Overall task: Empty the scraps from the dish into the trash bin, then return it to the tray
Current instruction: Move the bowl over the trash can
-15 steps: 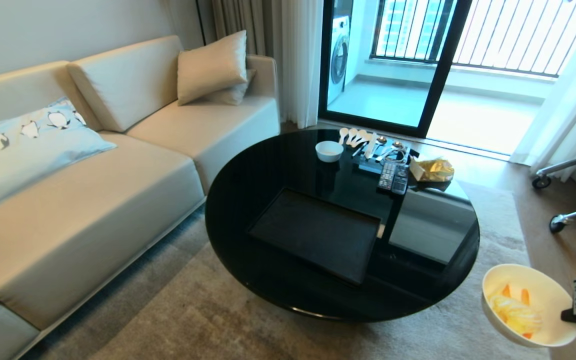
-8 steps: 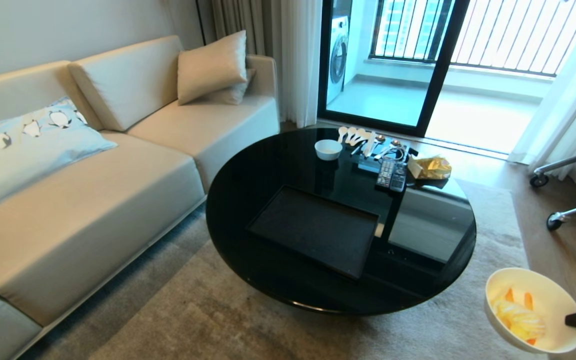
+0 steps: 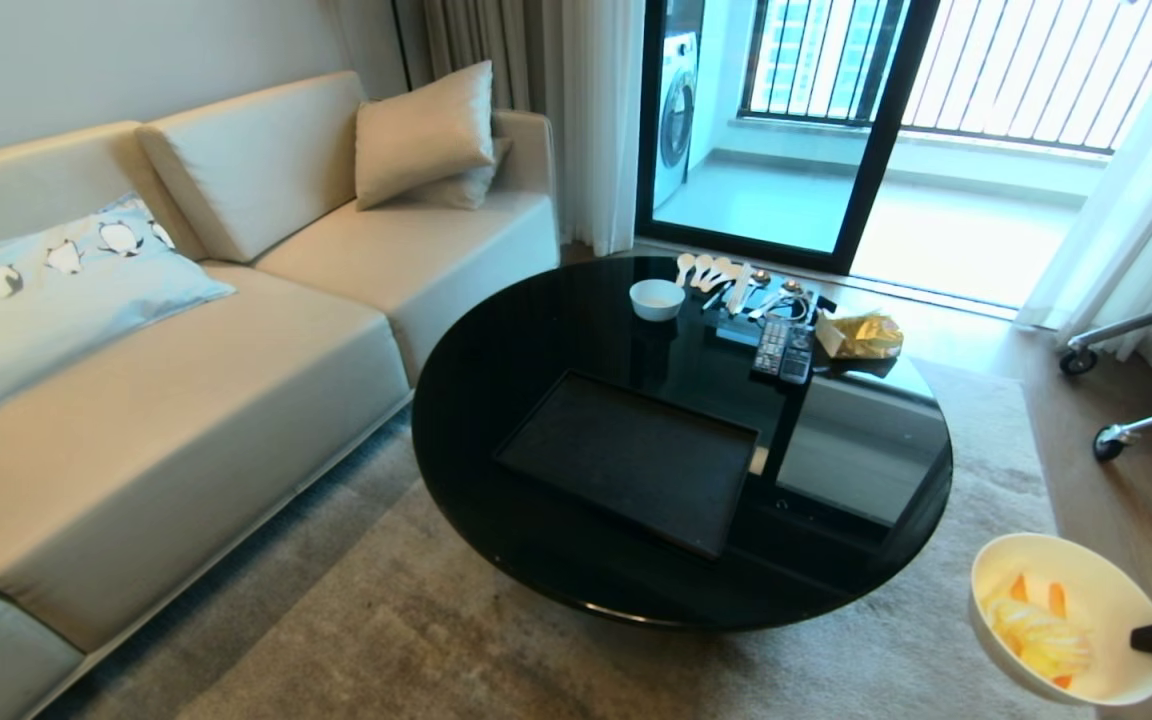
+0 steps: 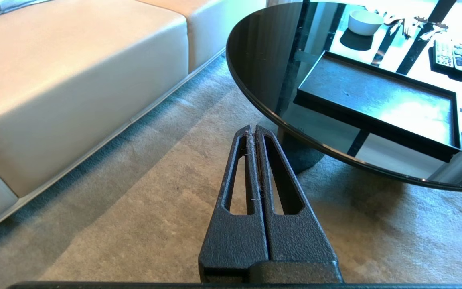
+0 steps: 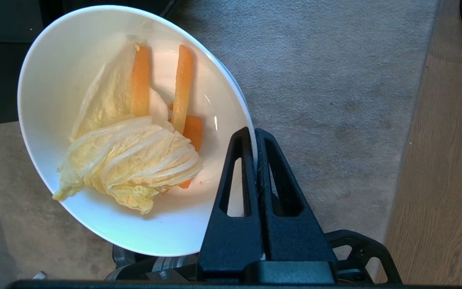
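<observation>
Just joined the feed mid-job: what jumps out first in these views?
The cream-white bowl stands out, pinched at its rim by the shut right hand and held over the carpet off the table's near right edge, cabbage and carrot scraps inside. The black tray lies empty on the round black glass table. The left hand hangs shut above the carpet.

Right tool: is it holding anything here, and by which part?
Yes. The right tool is shut on the rim of the dish, which has scraps inside. The left tool holds nothing.
</observation>
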Robot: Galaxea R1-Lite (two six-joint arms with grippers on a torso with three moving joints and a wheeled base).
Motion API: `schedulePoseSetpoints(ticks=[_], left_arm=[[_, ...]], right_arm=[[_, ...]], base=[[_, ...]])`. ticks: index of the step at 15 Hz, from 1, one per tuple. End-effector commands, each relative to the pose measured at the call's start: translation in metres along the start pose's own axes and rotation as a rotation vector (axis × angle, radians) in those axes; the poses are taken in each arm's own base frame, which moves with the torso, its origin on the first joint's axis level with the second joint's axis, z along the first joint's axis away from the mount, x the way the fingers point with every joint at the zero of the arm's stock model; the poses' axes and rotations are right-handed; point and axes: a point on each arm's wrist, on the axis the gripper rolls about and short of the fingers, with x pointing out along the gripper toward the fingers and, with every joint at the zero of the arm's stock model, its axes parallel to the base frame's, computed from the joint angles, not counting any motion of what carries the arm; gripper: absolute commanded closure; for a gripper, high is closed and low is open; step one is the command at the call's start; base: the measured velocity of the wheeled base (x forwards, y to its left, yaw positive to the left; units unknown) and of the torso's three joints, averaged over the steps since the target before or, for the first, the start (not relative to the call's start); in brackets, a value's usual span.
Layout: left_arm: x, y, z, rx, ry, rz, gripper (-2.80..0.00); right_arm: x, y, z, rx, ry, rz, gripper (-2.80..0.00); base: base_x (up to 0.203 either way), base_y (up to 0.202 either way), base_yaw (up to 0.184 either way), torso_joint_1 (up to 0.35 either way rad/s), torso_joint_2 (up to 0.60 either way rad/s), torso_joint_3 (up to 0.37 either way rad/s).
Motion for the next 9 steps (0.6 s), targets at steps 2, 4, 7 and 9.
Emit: schedulePoseSetpoints(ticks=[2,4,7,9], left_arm=[[0.0,0.0,0.0,-0.001,-0.001,0.001,0.0],[0.0,0.0,0.0,-0.001,-0.001,0.001,0.0],[0.0,0.0,0.0,-0.001,-0.001,0.001,0.0],[0.0,0.0,0.0,-0.001,-0.001,0.001,0.0]], right_arm=[[0.0006,-0.0002,-0.0013,0.002,0.01,0.008,0.0],[0.0009,-0.0001,-0.001,0.002,0.01,0.008,0.0],[0.001,0.0,-0.0008,0.003,0.012,0.007,0.0],[0.0006,0.0002,-0.0001,0.003,0.009,0.008,0.0]], base=[[0.0,0.0,0.0,0.0,0.0,0.0],[0.0,0.0,0.0,0.0,0.0,0.0],[0.0,0.0,0.0,0.0,0.0,0.0],[0.0,0.0,0.0,0.0,0.0,0.0]])
